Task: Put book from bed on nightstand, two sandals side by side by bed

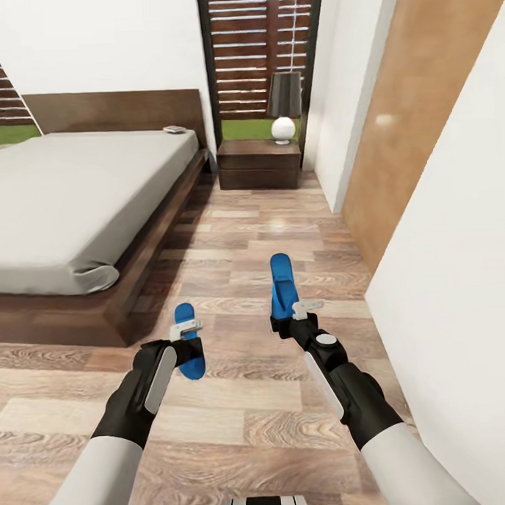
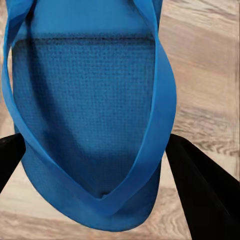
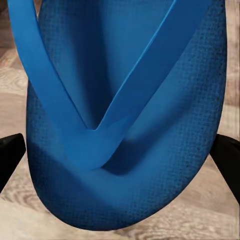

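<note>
Book (image 1: 174,129) on bed (image 1: 74,194); 2 sandals (image 1: 189,351) gripped, toes cut off.

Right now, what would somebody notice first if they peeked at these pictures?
Two bright blue flat sandals, one held in each gripper above the brown wood-plank floor: the left gripper holds the shorter-looking one, the right gripper the one pointing ahead. Next, the low wide bed with a pale grey mattress at left, then the dark nightstand bearing a lamp.
</note>
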Available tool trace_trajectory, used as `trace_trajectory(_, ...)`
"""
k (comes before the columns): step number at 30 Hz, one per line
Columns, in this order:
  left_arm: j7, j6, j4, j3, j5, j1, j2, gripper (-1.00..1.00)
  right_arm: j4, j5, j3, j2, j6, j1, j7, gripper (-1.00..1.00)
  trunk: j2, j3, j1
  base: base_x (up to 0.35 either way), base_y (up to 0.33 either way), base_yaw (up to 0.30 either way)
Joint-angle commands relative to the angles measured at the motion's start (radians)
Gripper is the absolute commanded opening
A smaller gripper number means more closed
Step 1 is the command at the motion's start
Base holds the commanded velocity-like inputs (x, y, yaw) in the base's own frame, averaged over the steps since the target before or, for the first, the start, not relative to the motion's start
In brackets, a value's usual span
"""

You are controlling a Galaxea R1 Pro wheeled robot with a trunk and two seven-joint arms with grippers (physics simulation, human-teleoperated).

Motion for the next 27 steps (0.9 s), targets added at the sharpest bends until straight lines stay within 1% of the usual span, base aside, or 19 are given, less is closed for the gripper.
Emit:
trace_trajectory(1, 0.008, 0.004, -0.001, -0.001, 0.010, 0.000, 0.001, -1.00, -0.001, -0.011, 0.003, 0.000, 0.004, -0.001, -0.008, -1.00, 0.000, 0.003, 0.000, 0.331, 0.000, -0.273)
trace_trajectory(10, 0.008, 0.004, 0.001, -0.001, 0.010, 0.000, 0.001, -1.00, 0.000, -0.011, 0.003, 0.000, 0.004, -0.001, -0.008, -1.00, 0.002, 0.038, -0.004, 0.331, 0.000, -0.271)
trace_trajectory(14, 0.008, 0.004, 0.002, -0.001, 0.010, 0.000, 0.002, -1.00, 0.000, -0.011, 0.003, 0.000, 0.004, -0.001, -0.008, -1.00, 0.002, 0.038, -0.004, 0.331, 0.000, -0.264)
trace_trajectory(20, 0.008, 0.004, 0.003, -0.001, 0.011, 0.000, 0.002, -1.00, 0.001, -0.011, 0.003, 0.000, 0.004, -0.001, -0.008, -1.00, 0.003, 0.061, -0.007, 0.331, 0.000, -0.238)
trace_trajectory(21, 0.008, 0.004, 0.003, -0.001, 0.011, 0.000, 0.002, -1.00, 0.001, -0.011, 0.003, 0.000, 0.004, -0.001, -0.008, -1.00, 0.004, 0.065, -0.007, 0.331, 0.000, -0.131)
trace_trajectory(23, 0.008, 0.004, 0.003, -0.001, 0.012, 0.000, 0.002, -1.00, 0.001, -0.011, 0.003, 0.000, 0.004, -0.001, -0.008, -1.00, 0.004, 0.065, -0.007, 0.331, 0.000, -0.032)
trace_trajectory(27, 0.008, 0.004, 0.003, -0.001, 0.013, 0.000, 0.002, -1.00, 0.001, -0.011, 0.003, 0.001, 0.005, -0.001, -0.009, -1.00, 0.004, 0.063, -0.007, 0.331, 0.000, 0.161)
